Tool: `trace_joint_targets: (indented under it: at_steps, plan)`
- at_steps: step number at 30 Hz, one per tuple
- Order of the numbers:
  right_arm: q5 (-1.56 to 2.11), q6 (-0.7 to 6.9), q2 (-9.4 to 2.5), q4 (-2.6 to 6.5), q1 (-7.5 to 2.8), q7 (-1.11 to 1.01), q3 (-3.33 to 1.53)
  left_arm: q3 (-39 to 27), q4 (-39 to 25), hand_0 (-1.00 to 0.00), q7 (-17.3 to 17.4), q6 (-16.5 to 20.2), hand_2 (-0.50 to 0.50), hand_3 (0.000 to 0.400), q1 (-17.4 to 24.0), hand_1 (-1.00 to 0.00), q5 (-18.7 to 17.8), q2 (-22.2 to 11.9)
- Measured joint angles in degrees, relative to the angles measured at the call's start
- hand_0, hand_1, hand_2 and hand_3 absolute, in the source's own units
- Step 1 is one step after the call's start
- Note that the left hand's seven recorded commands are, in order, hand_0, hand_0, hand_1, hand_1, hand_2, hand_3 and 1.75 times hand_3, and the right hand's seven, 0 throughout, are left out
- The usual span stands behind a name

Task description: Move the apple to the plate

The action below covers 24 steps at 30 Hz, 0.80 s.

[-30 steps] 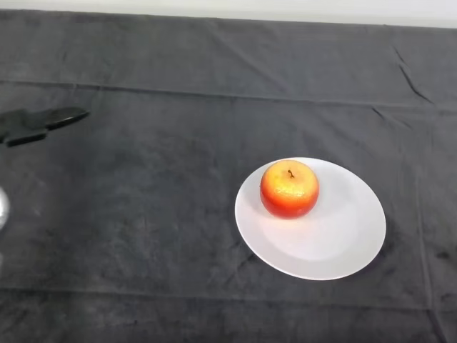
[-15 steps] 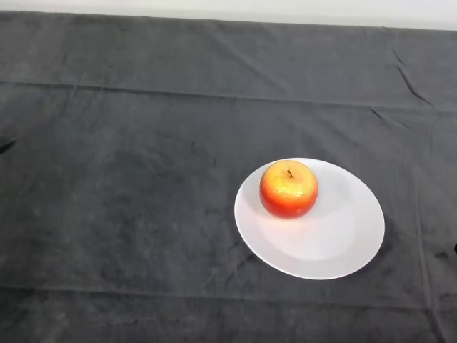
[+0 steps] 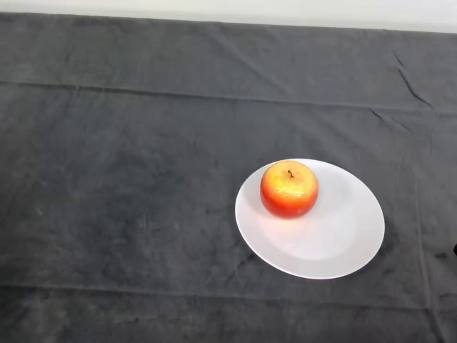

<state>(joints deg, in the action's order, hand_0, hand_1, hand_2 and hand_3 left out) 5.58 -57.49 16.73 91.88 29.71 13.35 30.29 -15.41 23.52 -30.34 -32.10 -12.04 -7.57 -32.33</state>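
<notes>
- The apple (image 3: 289,189) sits on the plate (image 3: 335,250), upright, with its short dark stem pointing up.
- On the plate, the apple is off centre, towards the ten o'clock part of the dish, close to the rim there but inside it.
- The apple is red low down and orange to yellow on top, with a pale speckled patch round the stem.
- The plate is plain white and round; it lies flat on the cloth (image 3: 128,179), at about four o'clock from the middle of the view.
- A soft shadow of the apple falls on the white surface towards five o'clock of the fruit.
- The bare part of the plate runs from the apple to the rim at three, four and six o'clock.
- The cloth is dark grey and covers the whole table, with long creases running across at the far side and another low down near the front edge.
- A few short wrinkles mark the cloth at about two o'clock from the plate.
- A pale strip (image 3: 228,8) shows beyond the far edge of the cloth, at twelve o'clock.
- No part of the robot shows, so the state of its hand cannot be told.
</notes>
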Motion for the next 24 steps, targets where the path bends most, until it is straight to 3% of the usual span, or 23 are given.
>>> trace_joint_targets:
  at_steps: [24]
  plan:
    - [0.10, 0.00, -0.01, 0.00, 0.00, 0.00, -0.03, -1.9, 0.0, 0.00, 2.0, 0.5, 0.00, 0.000, 0.0, 0.00, 2.0, 1.1]
